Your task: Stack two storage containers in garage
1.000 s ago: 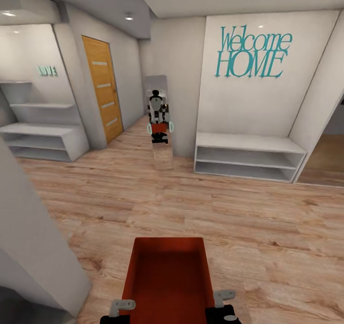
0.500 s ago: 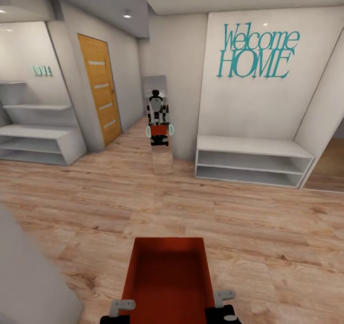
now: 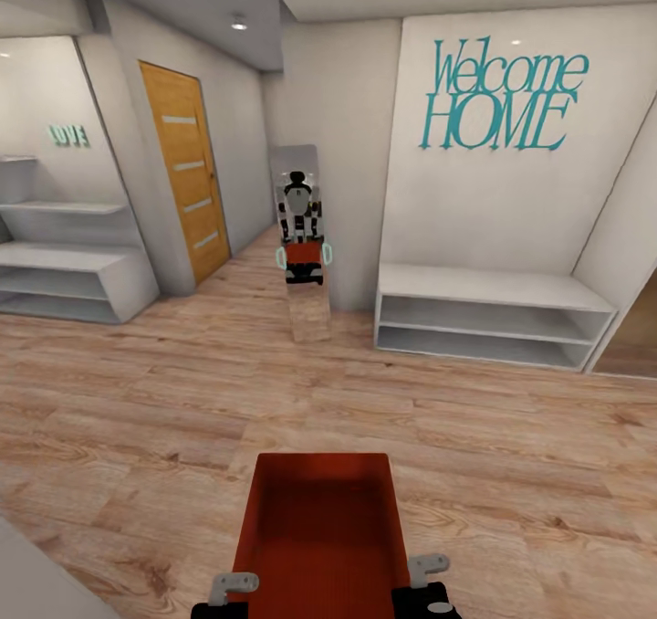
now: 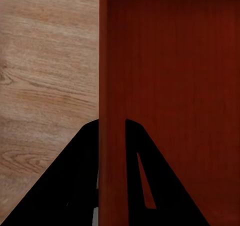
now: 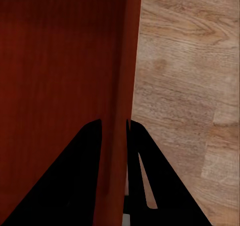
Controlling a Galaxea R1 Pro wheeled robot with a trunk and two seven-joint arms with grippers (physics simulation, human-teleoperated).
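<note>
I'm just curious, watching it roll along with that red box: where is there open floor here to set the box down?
Bare wood floor stretches ahead of the bin, bordered by the white bench under the Welcome HOME wall, the mirror and the left shelves. It narrows toward the door. Both hands, left and right, grip the bin's walls.

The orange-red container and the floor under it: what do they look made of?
The storage container looks like moulded plastic: one even orange-red colour, thin upright walls, faint fine ribbing on the bottom, dull sheen. Both the left gripper and right gripper pinch its side walls. The floor looks like light wood planks or laminate: visible grain, knots and board seams, matt finish.
</note>
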